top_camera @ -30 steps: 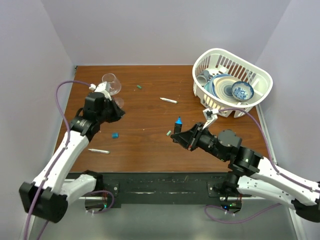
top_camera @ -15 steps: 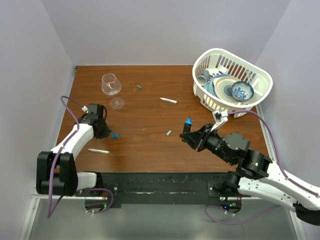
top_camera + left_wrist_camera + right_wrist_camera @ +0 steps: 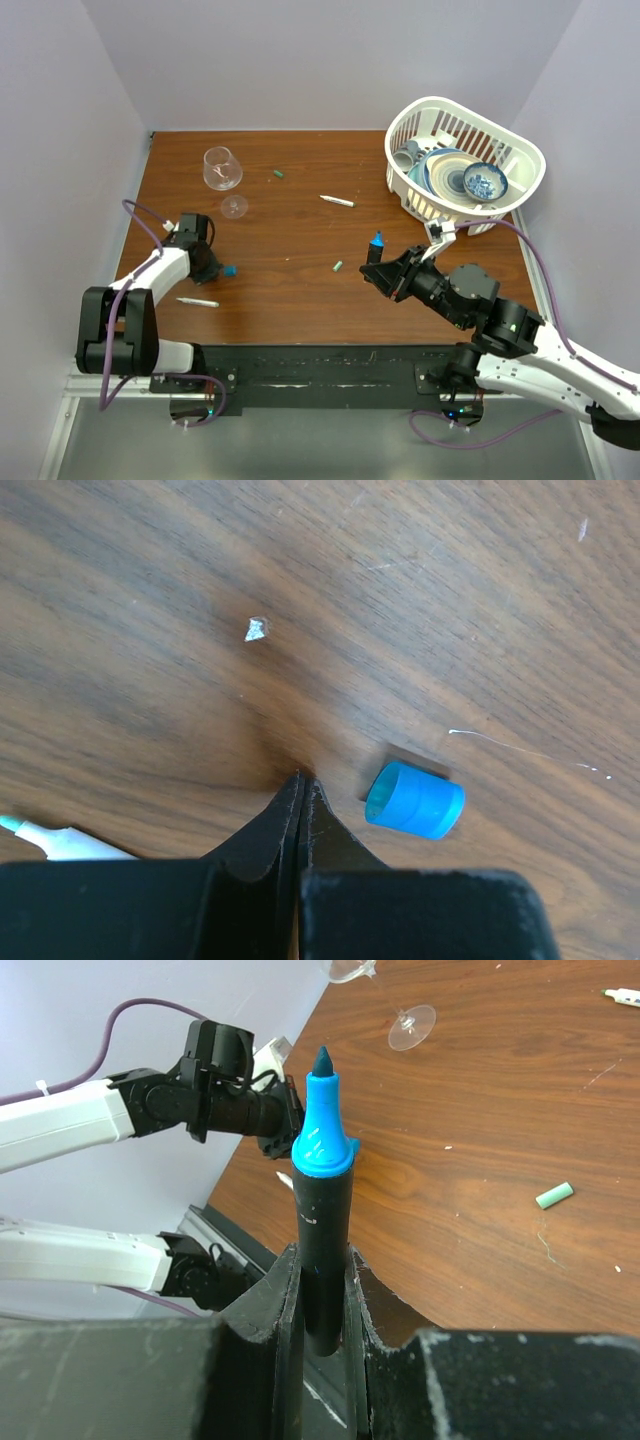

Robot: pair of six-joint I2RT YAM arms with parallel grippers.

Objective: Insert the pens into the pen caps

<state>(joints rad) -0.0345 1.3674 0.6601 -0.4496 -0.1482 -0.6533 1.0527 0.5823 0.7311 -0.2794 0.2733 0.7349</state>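
- Wooden table [image 3: 480, 600] carries the blue cap [image 3: 415, 800], which lies on its side. In the left wrist view its long axis runs roughly from 9 to 3 o'clock. I cannot tell whether the end facing the fingers is the open mouth.
- The left gripper [image 3: 300, 782] has its fingers pressed together on nothing, with the tips down at the wood. The blue cap sits just beside them at about 4 o'clock, not touching.
- The right gripper [image 3: 322, 1290] is clamped on the lower barrel of the black marker [image 3: 322, 1220]. In the right wrist view the marker's nib points to 12 o'clock.
- From above, the black marker is at 3 o'clock from the blue cap and well apart, so the left arm is far nearer.
- The likely next move is for the left fingers to part and shift toward 4 o'clock, straddling the cap across its short axis.
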